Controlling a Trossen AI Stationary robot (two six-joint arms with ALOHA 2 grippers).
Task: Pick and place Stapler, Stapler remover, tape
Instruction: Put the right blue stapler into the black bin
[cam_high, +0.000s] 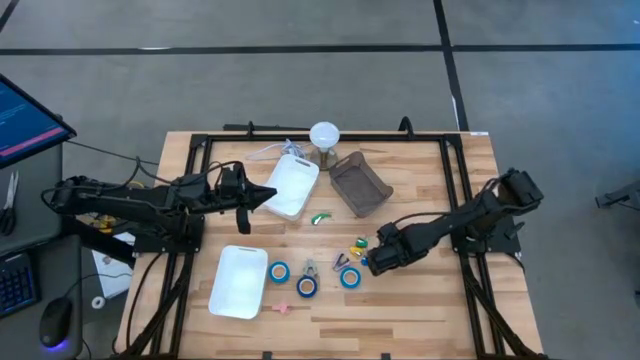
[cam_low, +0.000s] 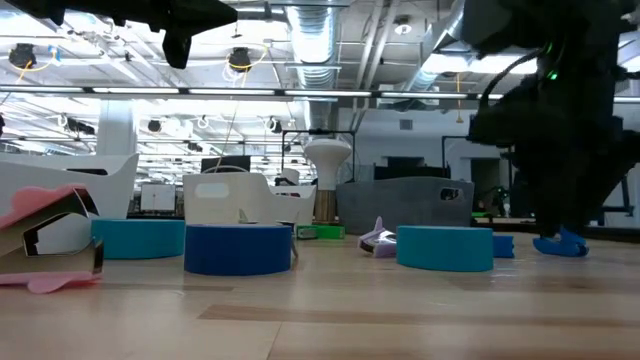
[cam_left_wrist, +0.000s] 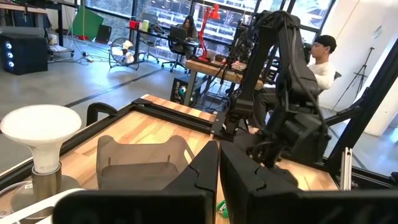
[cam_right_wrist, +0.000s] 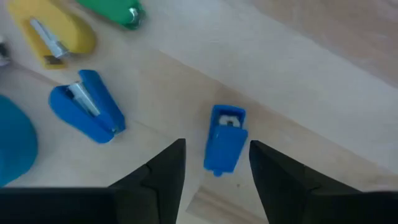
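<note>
Several small staplers lie flat on the wooden table: blue (cam_right_wrist: 87, 107), yellow (cam_right_wrist: 59, 31) and green (cam_right_wrist: 115, 9). My right gripper (cam_right_wrist: 217, 144) points straight down, open, over a smaller blue stapler (cam_right_wrist: 225, 138). One finger stands on each side of that stapler and neither touches it. In the high view this gripper (cam_high: 372, 262) is right of centre. Three blue tape rolls (cam_high: 279, 271) (cam_high: 306, 287) (cam_high: 349, 277) lie flat beside it. Which small piece is the stapler remover I cannot tell. My left gripper (cam_high: 265, 198) waits shut and level above the table's left part.
Two white trays (cam_high: 293, 187) (cam_high: 238, 281) and a brown bin (cam_high: 358, 183) stand left of and beyond the small items. A white lamp-like disc (cam_high: 324, 133) stands at the far edge. A green piece (cam_high: 320, 217) and a pink piece (cam_high: 281, 309) lie loose. People sit beyond the table.
</note>
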